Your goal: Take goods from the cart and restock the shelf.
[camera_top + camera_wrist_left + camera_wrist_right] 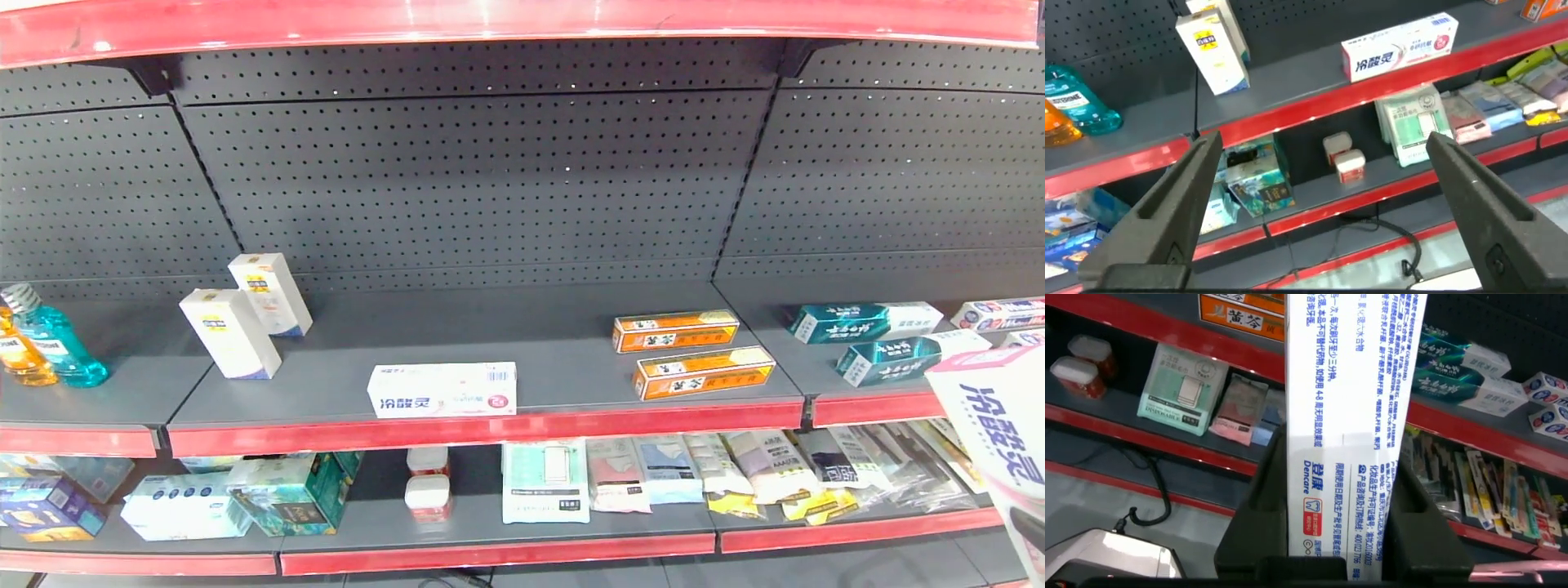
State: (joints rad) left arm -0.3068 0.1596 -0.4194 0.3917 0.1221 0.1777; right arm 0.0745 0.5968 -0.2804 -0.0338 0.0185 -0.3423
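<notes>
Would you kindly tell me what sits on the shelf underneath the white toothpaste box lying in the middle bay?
Below the white toothpaste box stand two small red-and-white containers beside a pale green packet. The shelf above them covers whatever lies farther back.

Item: long white toothpaste box [1351, 416], blue print and, it seems, pink trim, stood on end in my right claw [1341, 514], before the grey, red-edged shelf [490, 426].

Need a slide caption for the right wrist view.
Right claw clamped on a long white box, facing the red-edged shelf.
</notes>
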